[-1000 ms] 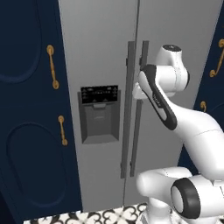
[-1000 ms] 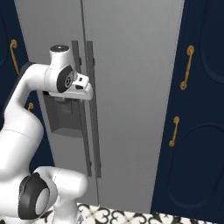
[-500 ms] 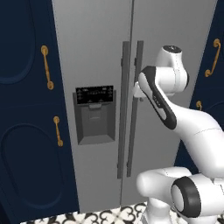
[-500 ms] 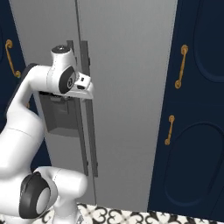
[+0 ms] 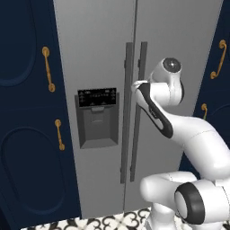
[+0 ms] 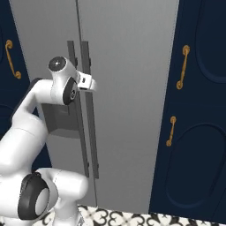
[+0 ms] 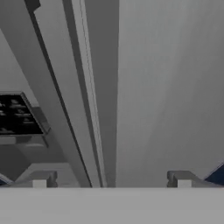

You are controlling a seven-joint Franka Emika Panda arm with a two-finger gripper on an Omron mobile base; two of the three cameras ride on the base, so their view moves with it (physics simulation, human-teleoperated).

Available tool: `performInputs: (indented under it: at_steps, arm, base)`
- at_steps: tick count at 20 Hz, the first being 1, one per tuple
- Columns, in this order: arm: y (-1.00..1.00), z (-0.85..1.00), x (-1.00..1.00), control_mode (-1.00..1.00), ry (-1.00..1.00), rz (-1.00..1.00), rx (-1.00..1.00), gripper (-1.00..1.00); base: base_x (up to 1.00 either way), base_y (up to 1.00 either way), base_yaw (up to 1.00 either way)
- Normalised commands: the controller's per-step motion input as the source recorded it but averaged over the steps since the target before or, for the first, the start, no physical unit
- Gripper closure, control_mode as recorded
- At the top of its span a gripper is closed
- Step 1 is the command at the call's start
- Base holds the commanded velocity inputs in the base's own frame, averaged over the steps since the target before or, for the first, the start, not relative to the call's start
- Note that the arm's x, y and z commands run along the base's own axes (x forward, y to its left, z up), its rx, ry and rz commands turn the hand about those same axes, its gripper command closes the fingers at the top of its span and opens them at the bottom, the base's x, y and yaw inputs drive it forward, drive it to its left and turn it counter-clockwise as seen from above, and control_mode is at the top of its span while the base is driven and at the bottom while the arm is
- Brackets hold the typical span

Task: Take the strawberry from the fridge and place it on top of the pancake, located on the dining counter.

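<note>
The strawberry is presumably inside the fridge (image 5: 112,103), whose two grey doors are both closed, so the fruit cannot be seen from here. The two long dark handles (image 5: 134,108) stand side by side at the middle of the fridge, and the black dispenser panel (image 5: 97,116) sits on the left door. The pincer (image 6: 90,82) is held up at the level of these handles, very close to them; in the hand view its two fingertips (image 7: 40,179) stand wide apart with nothing between them, so it is released and grasps nothing. Whether it already touches a handle cannot be told. Navy cabinets (image 6: 198,110) with gold handles stand on both sides of the fridge. As a judgement, the task is only at its beginning: the door is not yet opened, the fruit is not yet taken, and carrying it to the pancake on the dining counter is all left to do.
</note>
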Motion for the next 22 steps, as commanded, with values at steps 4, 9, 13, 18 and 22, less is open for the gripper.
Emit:
performInputs:
  at_steps: [4,9,13,18,22]
  arm:
    - [0.00,0.28,0.41,-1.00,-0.13,0.08,-0.01,-1.00]
    - [0.00,0.02,0.51,-1.00,-0.07,0.07,-0.02,-1.00]
    - [-0.03,0.00,0.69,-1.00,0.00,0.00,-0.03,-1.00]
    - [0.00,0.00,0.60,-1.00,-0.06,0.00,-0.04,-1.00]
    - [-0.08,-0.01,0.38,-1.00,-0.15,0.00,-0.01,-1.00]
  base:
    - [0.00,0.00,0.00]
    - [0.00,0.00,0.00]
    - [0.00,0.00,0.00]
    - [0.00,0.00,0.00]
    - [0.00,0.00,0.00]
